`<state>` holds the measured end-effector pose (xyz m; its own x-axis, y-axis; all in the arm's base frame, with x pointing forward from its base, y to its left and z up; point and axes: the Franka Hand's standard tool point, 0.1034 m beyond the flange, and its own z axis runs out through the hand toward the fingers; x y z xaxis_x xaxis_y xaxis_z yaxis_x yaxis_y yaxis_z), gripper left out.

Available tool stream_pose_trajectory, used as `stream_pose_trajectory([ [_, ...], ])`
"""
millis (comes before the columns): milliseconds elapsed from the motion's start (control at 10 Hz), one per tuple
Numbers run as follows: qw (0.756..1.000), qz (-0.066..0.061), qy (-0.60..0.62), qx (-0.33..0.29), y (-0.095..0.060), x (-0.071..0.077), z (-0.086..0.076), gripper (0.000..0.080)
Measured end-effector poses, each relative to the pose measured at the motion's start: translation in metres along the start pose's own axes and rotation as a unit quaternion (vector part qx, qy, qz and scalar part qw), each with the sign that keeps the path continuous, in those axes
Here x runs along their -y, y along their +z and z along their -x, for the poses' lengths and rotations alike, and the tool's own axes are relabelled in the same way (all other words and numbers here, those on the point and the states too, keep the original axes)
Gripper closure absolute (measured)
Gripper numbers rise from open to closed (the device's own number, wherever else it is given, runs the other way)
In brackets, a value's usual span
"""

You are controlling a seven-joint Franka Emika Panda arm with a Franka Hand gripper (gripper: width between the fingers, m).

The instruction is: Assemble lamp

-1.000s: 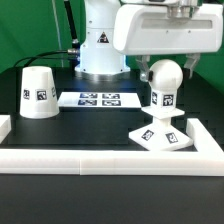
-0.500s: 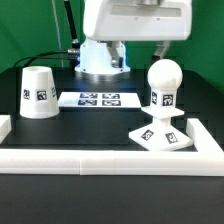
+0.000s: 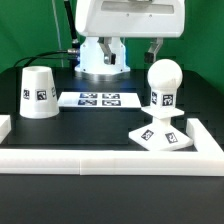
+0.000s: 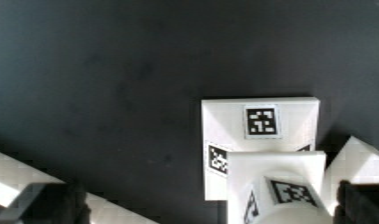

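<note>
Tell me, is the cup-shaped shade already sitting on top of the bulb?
No, the shade stands apart on the table, away from the bulb.

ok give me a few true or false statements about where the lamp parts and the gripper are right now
1. The bulb stands upright on the base. True.
2. The shade is fitted over the bulb. False: it sits by itself on the table, toward the exterior view's left, apart from the base.
3. The gripper is clamped on the bulb. False: nothing grips the bulb, and the arm sits above it.
4. The marker board lies flat between the shade and the base. True.
5. The shade lies tipped on its side. False: it stands with its wide end down.
</note>
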<state>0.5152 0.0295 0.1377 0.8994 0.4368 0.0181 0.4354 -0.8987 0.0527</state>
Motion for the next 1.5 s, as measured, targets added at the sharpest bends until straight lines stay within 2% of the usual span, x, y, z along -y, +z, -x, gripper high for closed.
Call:
stream_pose_trajectory([
  [200, 1.000, 0.000, 0.014, 0.000, 0.001, 0.001, 0.002, 0.0100],
  [400, 0.997, -0.006, 0.071, 0.014, 0.007, 0.013, 0.037, 0.0100],
  [500, 0.996, -0.009, 0.086, 0.021, 0.009, 0.008, 0.055, 0.0100],
  [700, 0.992, -0.019, 0.125, 0.027, 0.008, -0.009, 0.079, 0.0100],
  [900, 0.991, -0.037, 0.124, 0.026, 0.009, -0.033, 0.110, 0.0100],
  [1000, 0.991, -0.042, 0.124, 0.026, 0.012, -0.042, 0.121, 0.0100],
  [1100, 0.991, -0.041, 0.125, 0.025, 0.013, -0.049, 0.127, 0.0100],
  [1500, 0.991, -0.041, 0.122, 0.025, 0.014, -0.046, 0.126, 0.0100],
])
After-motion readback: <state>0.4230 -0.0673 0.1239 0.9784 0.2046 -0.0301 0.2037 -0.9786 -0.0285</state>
